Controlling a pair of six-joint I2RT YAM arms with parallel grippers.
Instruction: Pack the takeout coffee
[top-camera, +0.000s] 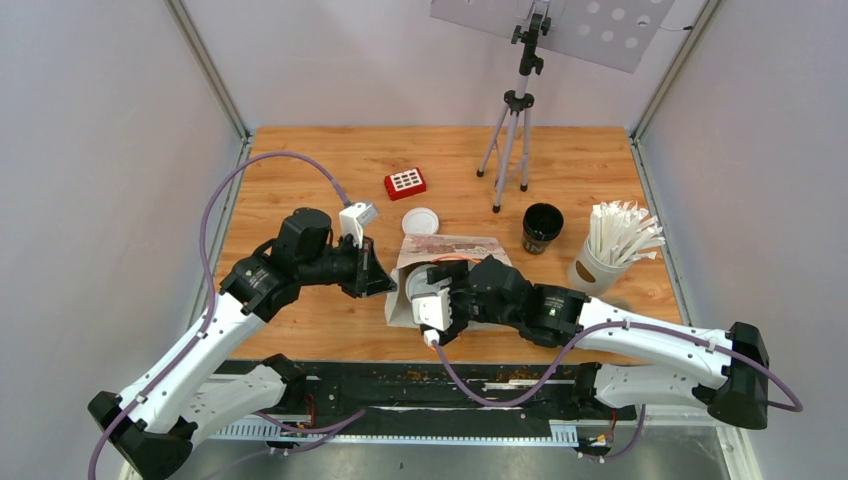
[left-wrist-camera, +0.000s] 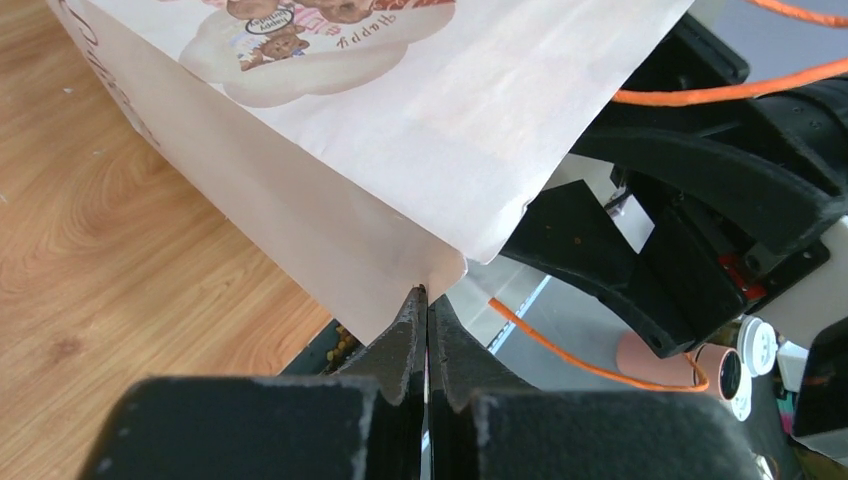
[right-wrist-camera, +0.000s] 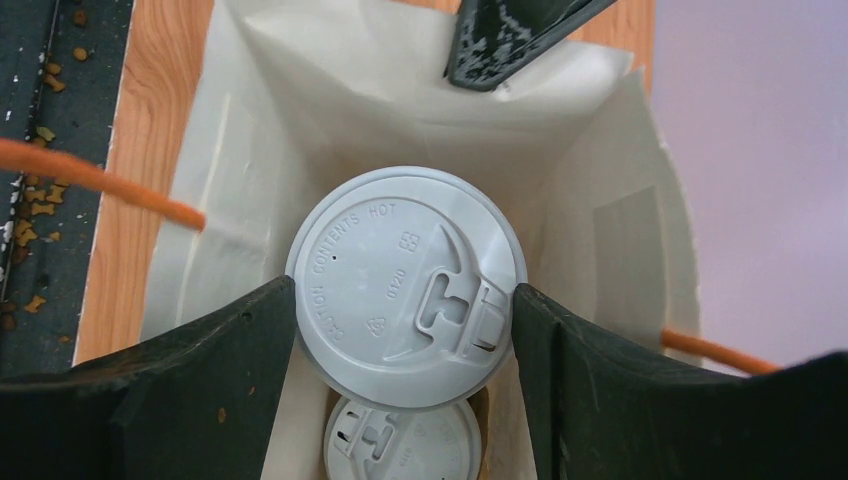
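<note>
Paper bag (left-wrist-camera: 430, 140): my left claw (left-wrist-camera: 427, 297) pinched its rim to hold the mouth open; my right claw (right-wrist-camera: 405, 310) clamped a lidded cup (right-wrist-camera: 390, 250) just above another cup (right-wrist-camera: 400, 440) inside.

We see a robotics lab's test booth: a wooden table (top-camera: 590, 170) boxed in by pale walls (top-camera: 100, 130). A tripod (top-camera: 511, 140) stands on it, with a cabled left arm (top-camera: 215, 335) and right arm (top-camera: 650, 335) bolted at its near edge.
</note>
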